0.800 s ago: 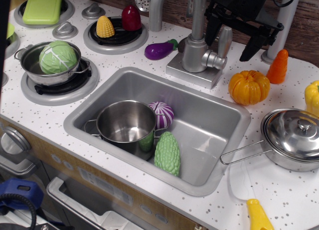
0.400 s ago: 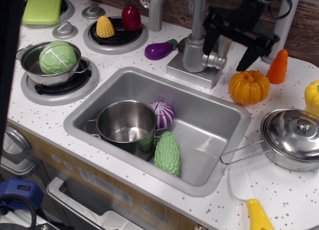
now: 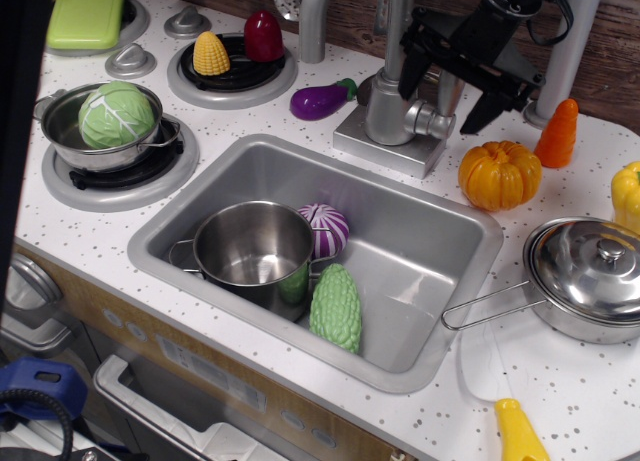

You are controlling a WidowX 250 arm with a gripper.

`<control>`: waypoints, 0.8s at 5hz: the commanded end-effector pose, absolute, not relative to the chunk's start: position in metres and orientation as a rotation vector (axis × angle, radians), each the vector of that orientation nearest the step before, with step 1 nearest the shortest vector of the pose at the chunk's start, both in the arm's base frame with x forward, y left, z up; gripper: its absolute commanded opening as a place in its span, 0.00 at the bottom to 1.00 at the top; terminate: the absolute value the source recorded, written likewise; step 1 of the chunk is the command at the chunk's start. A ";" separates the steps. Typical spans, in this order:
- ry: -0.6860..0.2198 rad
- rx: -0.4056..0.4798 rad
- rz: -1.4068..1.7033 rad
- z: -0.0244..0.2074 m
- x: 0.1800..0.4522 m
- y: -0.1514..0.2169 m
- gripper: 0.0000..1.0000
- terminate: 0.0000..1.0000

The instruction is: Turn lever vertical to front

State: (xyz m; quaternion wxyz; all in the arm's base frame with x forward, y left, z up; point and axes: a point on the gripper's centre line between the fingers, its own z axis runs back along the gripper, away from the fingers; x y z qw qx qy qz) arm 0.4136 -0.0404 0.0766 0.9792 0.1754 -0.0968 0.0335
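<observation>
The lever is a small silver-grey paddle standing upright on a short round stub on the right of the grey faucet body. Most of the paddle is hidden behind my black gripper. The gripper comes down from the upper right and is open. One finger is left of the lever and the other finger is right of it, so the jaws straddle it. I cannot tell whether either finger touches the lever.
The faucet base sits behind the grey sink, which holds a steel pot, a purple vegetable and a green one. An orange pumpkin, a carrot and an eggplant lie near the faucet. A lidded pan stands at the right.
The gripper has moved left and slightly down from behind the lever's right side, and its fingers now straddle the lever. The lever still stands upright.
</observation>
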 end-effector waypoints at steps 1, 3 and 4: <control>-0.304 0.335 0.076 0.109 0.422 -0.044 1.00 0.00; -0.321 0.270 0.053 0.106 0.437 -0.036 1.00 0.00; -0.320 0.261 0.040 0.107 0.442 -0.033 1.00 0.00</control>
